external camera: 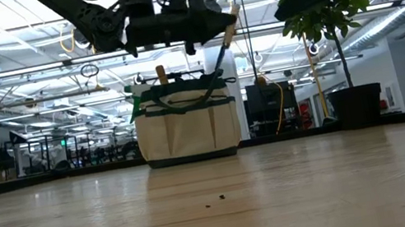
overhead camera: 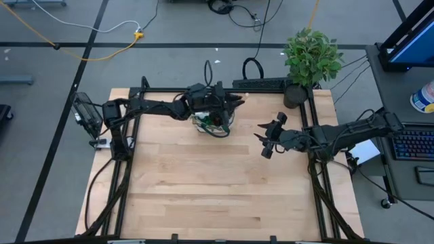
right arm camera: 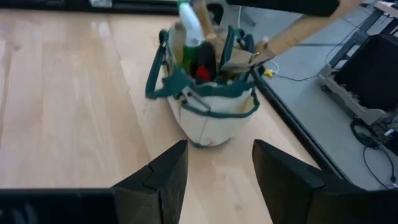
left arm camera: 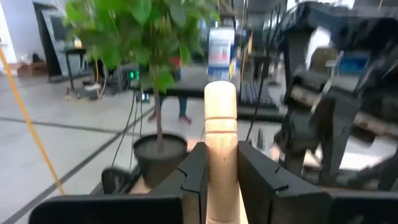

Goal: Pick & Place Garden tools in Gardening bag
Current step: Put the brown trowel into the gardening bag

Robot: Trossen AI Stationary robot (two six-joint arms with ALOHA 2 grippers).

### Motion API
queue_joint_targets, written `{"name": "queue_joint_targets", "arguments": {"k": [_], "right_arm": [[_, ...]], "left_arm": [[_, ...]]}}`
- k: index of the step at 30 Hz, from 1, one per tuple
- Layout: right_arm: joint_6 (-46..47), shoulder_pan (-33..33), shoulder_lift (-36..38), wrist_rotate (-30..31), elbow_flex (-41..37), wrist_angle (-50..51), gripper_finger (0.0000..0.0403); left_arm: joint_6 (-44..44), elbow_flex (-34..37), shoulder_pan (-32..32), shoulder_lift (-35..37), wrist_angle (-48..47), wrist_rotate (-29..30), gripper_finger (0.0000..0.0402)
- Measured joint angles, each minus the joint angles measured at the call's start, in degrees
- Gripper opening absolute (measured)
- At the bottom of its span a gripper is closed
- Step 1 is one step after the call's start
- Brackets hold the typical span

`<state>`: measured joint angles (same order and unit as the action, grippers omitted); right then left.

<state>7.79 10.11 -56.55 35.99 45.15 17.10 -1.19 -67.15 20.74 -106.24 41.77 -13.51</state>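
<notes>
The gardening bag (overhead camera: 211, 124) is seen standing upright on the far half of the wooden counter (overhead camera: 217, 196), a little left of its middle. In the low view the beige body with dark green trim (external camera: 188, 128) is shown resting flat on the counter, and several garden tools are seen standing inside it. A green-white item (right arm camera: 188, 30), something red (right arm camera: 201, 71) and dark handles are packed together within its rim.

A wooden handle (left arm camera: 221, 155) is held tilted above the bag, its lower part reaching down into the opening. The left tool (overhead camera: 224, 102) is closed on this wooden handle; in the left wrist view both fingers (left arm camera: 194, 174) are pressed against its sides, with the rounded end left protruding past them.

The right tool (overhead camera: 269, 139) is held above the counter, well apart from the bag and to its right, pointed towards it. Its fingers (right arm camera: 163, 177) are spread apart with nothing between them.

A potted green plant (overhead camera: 310, 57) is placed at the counter's far right corner.
</notes>
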Motion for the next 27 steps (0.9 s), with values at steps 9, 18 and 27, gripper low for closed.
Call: {"name": "queue_joint_targets", "arguments": {"k": [9,18,27], "right_arm": [[-7.8,-4.5,0.0,0.1,0.0,-15.1,0.0174],[-14.6,-10.1,1.7,-0.1,0.1,-32.7,0.0184],[-5.6,-15.6,0.5,-10.2,0.1,-38.6,0.0223]], "left_arm": [[-7.5,0.0,1.8,0.2,8.4,-5.0,0.0060],[-12.0,0.0,2.4,0.2,12.4,-12.2,0.0060],[-10.9,0.0,-0.6,0.2,12.5,-12.6,0.0060]]}}
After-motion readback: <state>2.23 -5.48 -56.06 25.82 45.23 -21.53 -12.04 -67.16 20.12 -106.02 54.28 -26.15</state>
